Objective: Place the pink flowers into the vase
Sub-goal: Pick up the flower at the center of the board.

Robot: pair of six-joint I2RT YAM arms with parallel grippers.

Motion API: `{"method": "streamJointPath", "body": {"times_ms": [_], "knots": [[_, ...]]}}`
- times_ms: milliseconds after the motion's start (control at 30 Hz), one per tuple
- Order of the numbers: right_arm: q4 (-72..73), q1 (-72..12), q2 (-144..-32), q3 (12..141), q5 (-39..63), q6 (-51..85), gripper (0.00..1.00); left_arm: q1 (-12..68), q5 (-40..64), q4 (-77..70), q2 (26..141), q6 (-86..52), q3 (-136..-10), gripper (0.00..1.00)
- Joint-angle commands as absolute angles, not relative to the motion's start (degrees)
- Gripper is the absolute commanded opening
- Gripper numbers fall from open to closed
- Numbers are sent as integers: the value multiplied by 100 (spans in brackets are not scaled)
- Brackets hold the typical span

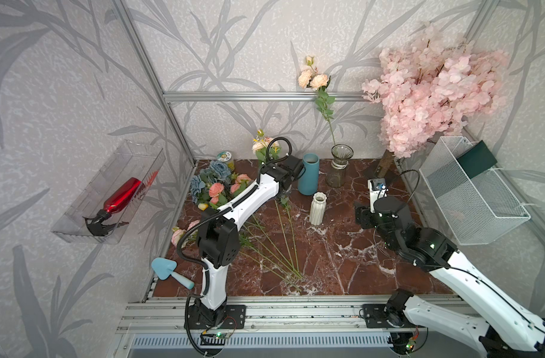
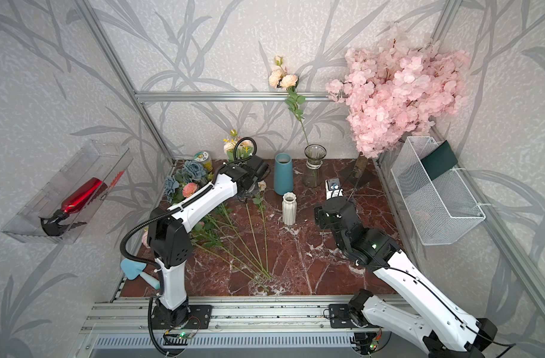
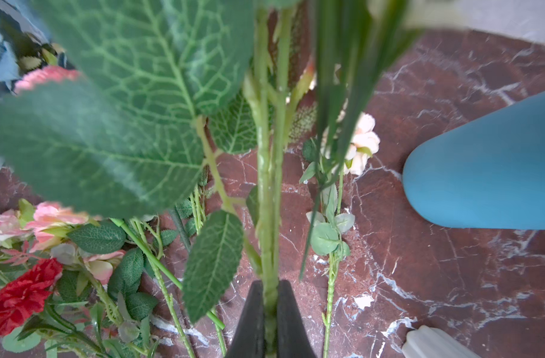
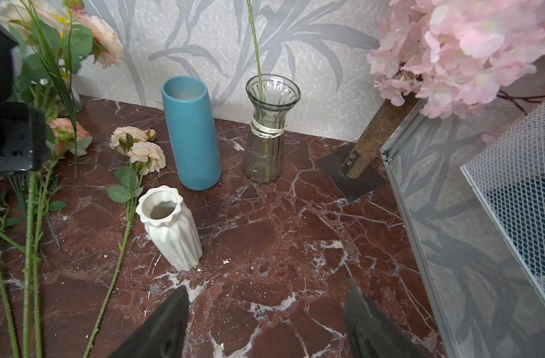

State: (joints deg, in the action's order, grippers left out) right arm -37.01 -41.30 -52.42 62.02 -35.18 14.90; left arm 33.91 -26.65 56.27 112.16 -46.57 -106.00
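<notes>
Left end effector (image 3: pixel 270 289): we see its two dark fingers (image 3: pixel 252 322) clamped tight on a pair of green stems, with broad leaves fanning out close to the wrist camera.
Held sprig (image 1: pixel 258 146): we see its pale peach blooms raised above the left wrist, at the far side of the bench (image 1: pixel 342 263), left of the blue vase (image 1: pixel 308 178).
Right end effector (image 4: pixel 265 310): its jaws stand wide apart and grip nothing. It hangs over bare bench, to the right of the white vase (image 4: pixel 172 229).
Glass vase (image 1: pixel 339 165): it stands upright at the far edge, just right of the blue vase. We see one long stem in it, with peach blooms (image 1: pixel 313 79) high against the wall.
Pink flowers (image 1: pixel 216 189): most lie in a heap at the far left of the bench, mixed with blue-grey blooms (image 1: pixel 220 169). Their stems (image 1: pixel 283 257) fan out toward the near middle.
Loose sprig (image 4: pixel 141 150): we see it flat on the bench, just beside the blue vase on its left.
Blossom tree (image 1: pixel 429 90): it leans in the far right corner.
</notes>
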Motion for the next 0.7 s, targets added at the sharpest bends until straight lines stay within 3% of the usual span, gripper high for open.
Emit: {"method": "streamJointPath", "body": {"times_ms": [0,667], "knots": [[-4012,-4051,-5212,6197,-3843,1754,79,3413,-2929,5469,10857,-4538,-10570,0],[-4503,-3324,-5039,5696,-3579,2370,79,3601,-3311,4887,10367,-3858,-10828,0]]}}
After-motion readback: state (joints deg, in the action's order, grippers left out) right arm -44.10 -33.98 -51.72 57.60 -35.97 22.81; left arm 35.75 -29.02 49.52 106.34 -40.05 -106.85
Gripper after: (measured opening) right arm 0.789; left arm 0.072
